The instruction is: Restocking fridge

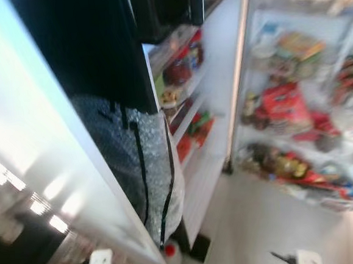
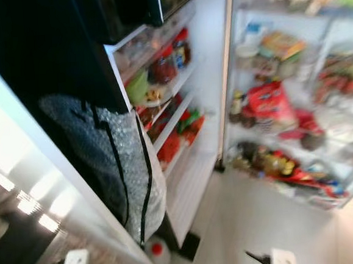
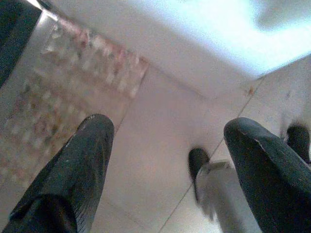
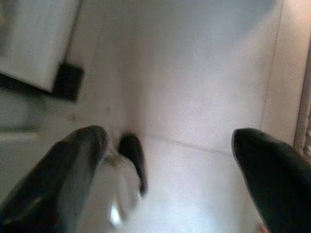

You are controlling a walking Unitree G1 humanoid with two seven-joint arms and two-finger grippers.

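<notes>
Your fridge (image 1: 320, 96) stands open ahead to the right, its shelves packed with blurred food, and its door (image 2: 180, 101) carries jars and packets. Your left gripper (image 3: 167, 141) hangs over the floor (image 4: 194, 87), fingers spread wide and holding nothing. Your right gripper (image 4: 170, 145) hangs likewise, wide apart and bare.

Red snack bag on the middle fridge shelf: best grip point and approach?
Judging from blurred frames: take the red snack bag by its upper front edge, coming straight in from the open front. It stands roughly upright among crowded items, so its sides look blocked. Both end effectors, left and right, hang open over the floor.
</notes>
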